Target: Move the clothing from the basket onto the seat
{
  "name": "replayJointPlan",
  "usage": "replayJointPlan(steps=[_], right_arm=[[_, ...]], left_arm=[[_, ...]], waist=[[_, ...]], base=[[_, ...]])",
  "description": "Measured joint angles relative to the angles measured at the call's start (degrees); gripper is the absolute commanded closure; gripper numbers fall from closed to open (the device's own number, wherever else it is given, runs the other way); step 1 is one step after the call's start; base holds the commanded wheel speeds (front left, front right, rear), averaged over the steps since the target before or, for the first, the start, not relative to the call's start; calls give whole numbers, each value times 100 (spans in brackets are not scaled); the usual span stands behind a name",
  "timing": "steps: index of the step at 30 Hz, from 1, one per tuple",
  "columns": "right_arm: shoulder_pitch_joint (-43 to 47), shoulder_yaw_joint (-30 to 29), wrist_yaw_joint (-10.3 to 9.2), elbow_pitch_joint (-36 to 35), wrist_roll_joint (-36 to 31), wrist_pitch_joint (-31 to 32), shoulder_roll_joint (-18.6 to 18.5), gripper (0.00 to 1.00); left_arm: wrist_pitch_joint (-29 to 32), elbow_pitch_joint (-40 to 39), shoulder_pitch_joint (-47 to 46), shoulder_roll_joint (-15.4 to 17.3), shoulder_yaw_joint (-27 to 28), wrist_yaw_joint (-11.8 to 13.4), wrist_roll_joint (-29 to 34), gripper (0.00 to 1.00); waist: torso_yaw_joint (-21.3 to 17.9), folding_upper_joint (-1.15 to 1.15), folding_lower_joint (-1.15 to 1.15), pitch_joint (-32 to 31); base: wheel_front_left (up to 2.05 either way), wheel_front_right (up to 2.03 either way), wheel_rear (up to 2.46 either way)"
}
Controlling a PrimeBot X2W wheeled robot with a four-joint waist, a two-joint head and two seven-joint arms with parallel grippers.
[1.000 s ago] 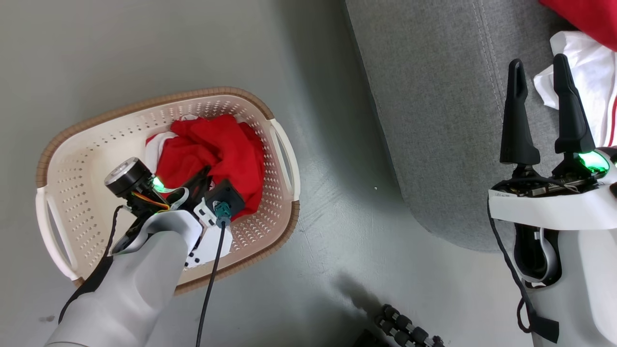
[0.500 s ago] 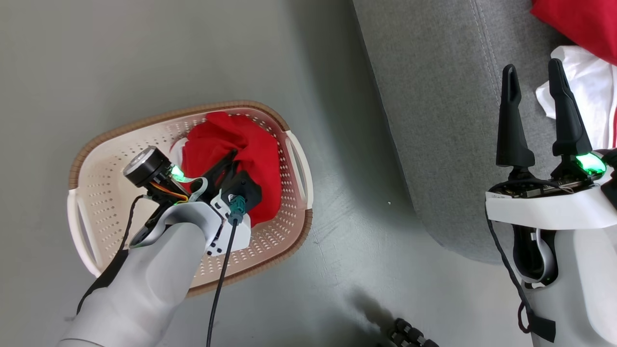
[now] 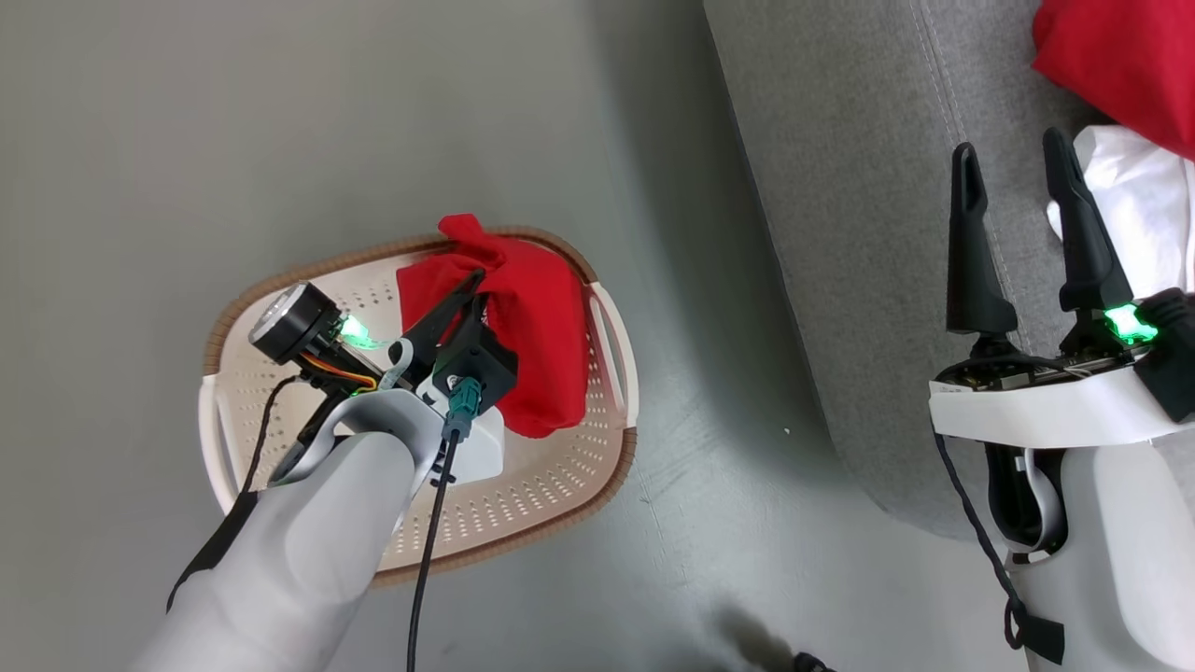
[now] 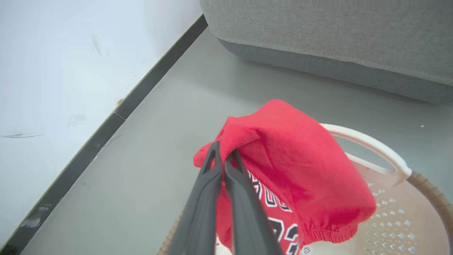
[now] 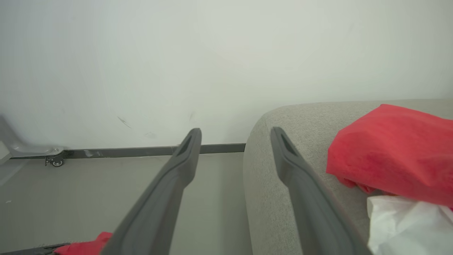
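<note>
Red cloth first. The red garment point(image 3: 540, 347) point(image 4: 300, 163) is part hidden. In the head view the left wrist covers its lower left. In the left wrist view its black-and-white lettering is cut by the fingers and the bottom edge. Cannot tell if its lowest fold touches the basket floor.

The near end of the basket point(image 3: 532, 499) point(image 4: 371, 143) is under the pale forearm. On the seat point(image 3: 859, 233) point(image 4: 336, 35) point(image 5: 276, 163), a red piece point(image 3: 1120, 65) point(image 5: 393, 148) and a white piece point(image 3: 1134, 205) point(image 5: 407, 226) run off the frame edge.

Left gripper point(image 3: 480, 285) point(image 4: 223, 150): fingers pinched together on an upper fold of the garment. The cloth hangs past the tips over the basket's far end, one peak across the rim. Right gripper point(image 3: 1008, 145) point(image 5: 236, 131): fingers spread wide, nothing between them, above the seat's edge, the white piece just beside one finger.

Garment is soft and crumpled, with a gathered elastic hem. Basket is cream plastic, oval, perforated, with a brown woven-look rim and a loop handle. Seat is coarse grey weave with a rounded corner and a double stitched seam.
</note>
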Motion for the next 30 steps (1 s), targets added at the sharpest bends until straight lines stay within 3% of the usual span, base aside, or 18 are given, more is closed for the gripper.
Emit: replayJointPlan(steps=[7,16,30], right_arm=[[3,4,0,75,-194,0,-8,0],[8,89,0,194,-293,0,-154,0],[14,580,0,470,-403,0,-383,0]], left_arm=[[-7,-513,170,25,153,-2,-243,100],[-33,-1727,294,182,145,48,-323,100],[-33,-2510,942,602,345,-111,-781,100]], waist=[[158,0,0,-278],[368,0,0,-664],[704,0,0,-1328]], base=[[0,0,0],[0,0,0],[0,0,0]])
